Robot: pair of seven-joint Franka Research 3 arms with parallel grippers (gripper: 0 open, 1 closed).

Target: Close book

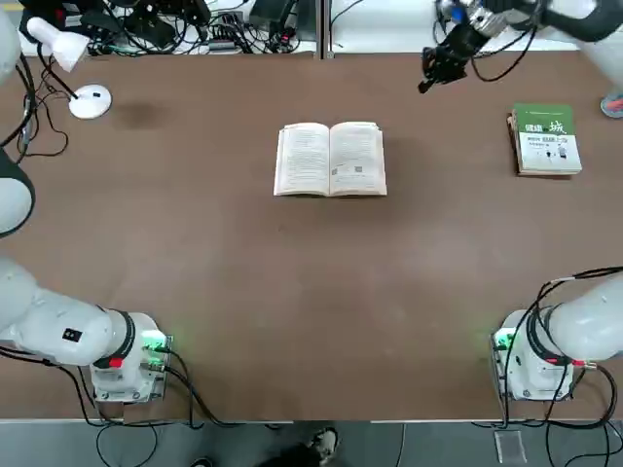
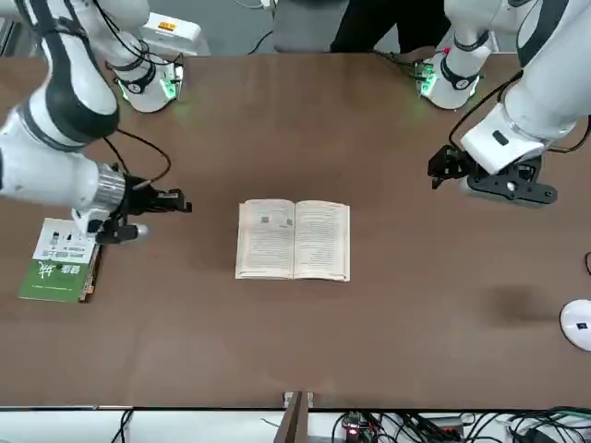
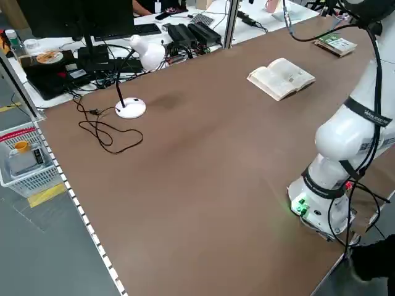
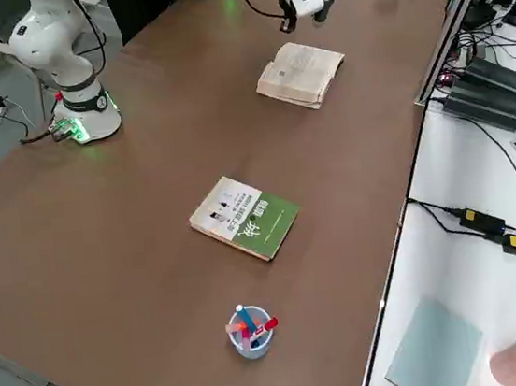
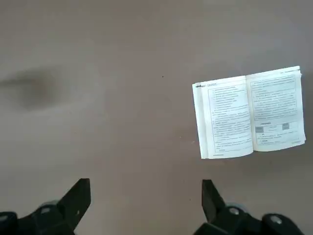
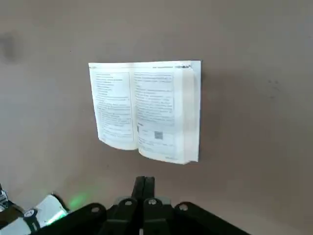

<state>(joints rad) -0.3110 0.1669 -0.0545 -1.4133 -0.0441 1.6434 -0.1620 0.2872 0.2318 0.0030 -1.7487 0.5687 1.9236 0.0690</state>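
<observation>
The book [image 1: 330,159] lies open and face up around the middle of the table [image 1: 292,311], a bit closer to the far edge than to the arm bases. Its spine runs near-to-far, so the two page halves spread left and right. Nothing is touching it yet.

The right gripper [image 2: 171,203] has its fingers pressed tight together and holds nothing. It hangs above the table toward the far right, between the open book and the green-and-white book [image 1: 545,138] that sits by the right edge. From there the open book lies off to its left and a little nearer the bases, so the right-hand page half is the one facing it.

The left gripper [image 5: 145,198] is spread wide and empty, hovering out by the far-left part of the table, well apart from the book.

The right arm looks like the closer one, so a flip of the right half over the spine seems the natural call.
</observation>
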